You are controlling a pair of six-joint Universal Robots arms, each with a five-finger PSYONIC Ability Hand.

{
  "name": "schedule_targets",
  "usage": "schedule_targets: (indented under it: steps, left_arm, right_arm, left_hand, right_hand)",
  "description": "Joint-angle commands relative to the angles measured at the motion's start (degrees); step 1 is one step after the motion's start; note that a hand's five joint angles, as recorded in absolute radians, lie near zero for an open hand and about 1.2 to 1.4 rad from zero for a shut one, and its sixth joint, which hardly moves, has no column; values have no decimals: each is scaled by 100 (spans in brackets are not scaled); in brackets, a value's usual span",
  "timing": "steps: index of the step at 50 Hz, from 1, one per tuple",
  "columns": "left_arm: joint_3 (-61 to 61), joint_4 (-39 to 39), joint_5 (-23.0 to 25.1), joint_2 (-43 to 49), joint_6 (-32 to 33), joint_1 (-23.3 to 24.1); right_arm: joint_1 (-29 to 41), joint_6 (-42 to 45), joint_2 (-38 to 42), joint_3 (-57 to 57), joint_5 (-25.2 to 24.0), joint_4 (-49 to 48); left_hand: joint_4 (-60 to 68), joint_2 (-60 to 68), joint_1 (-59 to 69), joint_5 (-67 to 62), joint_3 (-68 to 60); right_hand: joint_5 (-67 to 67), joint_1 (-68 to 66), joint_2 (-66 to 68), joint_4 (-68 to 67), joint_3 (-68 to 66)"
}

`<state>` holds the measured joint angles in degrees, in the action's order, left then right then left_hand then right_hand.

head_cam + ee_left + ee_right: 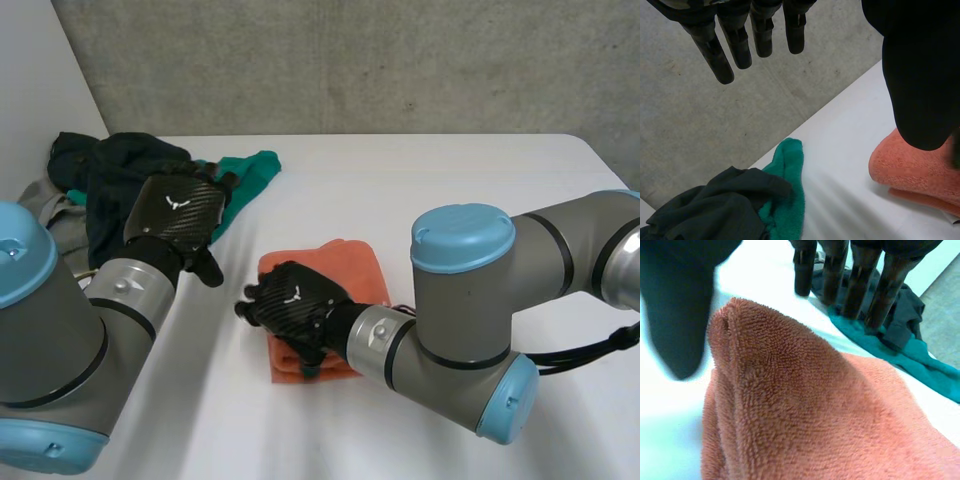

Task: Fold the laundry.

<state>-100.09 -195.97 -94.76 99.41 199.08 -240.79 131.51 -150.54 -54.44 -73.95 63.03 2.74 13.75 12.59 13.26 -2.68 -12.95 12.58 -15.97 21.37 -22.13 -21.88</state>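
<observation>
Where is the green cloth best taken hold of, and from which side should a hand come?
Probably the green cloth at its free end, lying on bare table beyond the dark garments. Come from the side of the orange towel; the rest is tucked under them.

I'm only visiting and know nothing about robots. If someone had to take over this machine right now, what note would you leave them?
Left robot hand: open, fingers straight, empty, over the dark garment.
Right robot hand: open, fingers straight, moving just above the left part of the orange towel, with a fold of the towel bulging under its palm.
Done: the orange towel lies folded in the middle of the table.
Left: the dark garment, the green cloth and a grey piece lie heaped, unfolded, at the far left corner.
</observation>
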Motion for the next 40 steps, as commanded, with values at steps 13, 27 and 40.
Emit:
schedule_targets:
  steps: [13,27,40]
  left_arm:
    - [1123,23,-77,1194,-844,1043]
    - [1774,1377,-684,2574,-906,1052]
    - [1844,1377,-614,2584,-168,1096]
  right_arm:
    - [-1163,-2190,-692,11,1177,438]
    - [-1154,-1918,460,645,1230,851]
    - [-1137,-819,479,654,1502,992]
  left_hand:
    - [-84,31,-35,-22,4]
    - [-17,99,32,-90,-63]
    - [-117,-2,-68,11,37]
  right_hand:
    - [-1258,597,-1137,1213,1188]
    - [-1258,597,-1137,1213,1188]
    - [-1258,597,-1137,1213,1188]
